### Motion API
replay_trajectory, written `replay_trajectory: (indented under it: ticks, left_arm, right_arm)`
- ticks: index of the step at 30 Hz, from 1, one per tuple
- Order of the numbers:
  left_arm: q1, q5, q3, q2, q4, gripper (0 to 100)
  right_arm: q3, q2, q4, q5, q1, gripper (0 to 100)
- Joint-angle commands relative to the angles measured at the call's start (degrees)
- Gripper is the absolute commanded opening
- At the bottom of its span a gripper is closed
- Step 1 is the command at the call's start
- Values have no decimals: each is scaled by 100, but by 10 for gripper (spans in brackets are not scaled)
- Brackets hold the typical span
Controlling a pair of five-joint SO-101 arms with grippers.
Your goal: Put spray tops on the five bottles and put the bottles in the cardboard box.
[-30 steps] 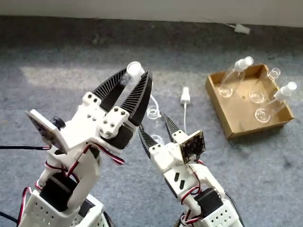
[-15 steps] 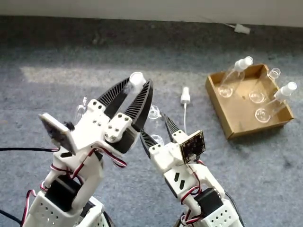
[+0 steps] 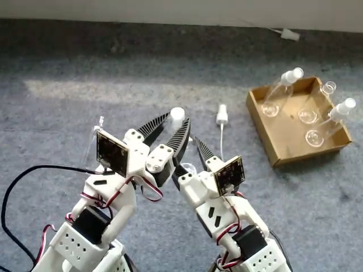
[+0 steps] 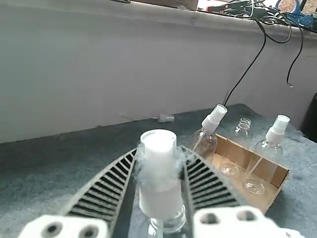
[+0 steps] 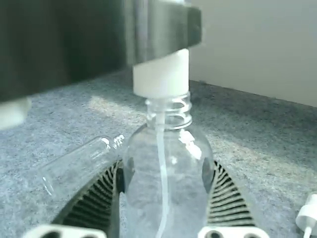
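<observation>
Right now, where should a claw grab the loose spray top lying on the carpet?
Grab the loose spray top by its chunky white head, coming down from above. It lies flat on the carpet, and the thin tube trailing from it looks too skinny and bendy to pinch well.

Daylight laid a pale band across the grey carpeted tabletop (image 3: 74, 90); its far edge was shadowed; the clear round bottle (image 5: 166, 188) glinted.

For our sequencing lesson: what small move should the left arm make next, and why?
Probably lower and twist the spray top: the left gripper holds it, its tube already inside the bottle in the right gripper, but the neck threads show bare below its collar.
</observation>
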Motion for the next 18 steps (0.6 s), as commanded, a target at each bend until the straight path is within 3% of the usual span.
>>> replay_trajectory:
  ticks: [1, 18]
  left_arm:
    - [66, -167, 22, -13, -9, 5]
    - [101, -158, 48, -4, -299, 5]
  right_arm:
    - [479, -84, -127, 62, 4, 91]
    - [488, -84, -127, 62, 4, 91]
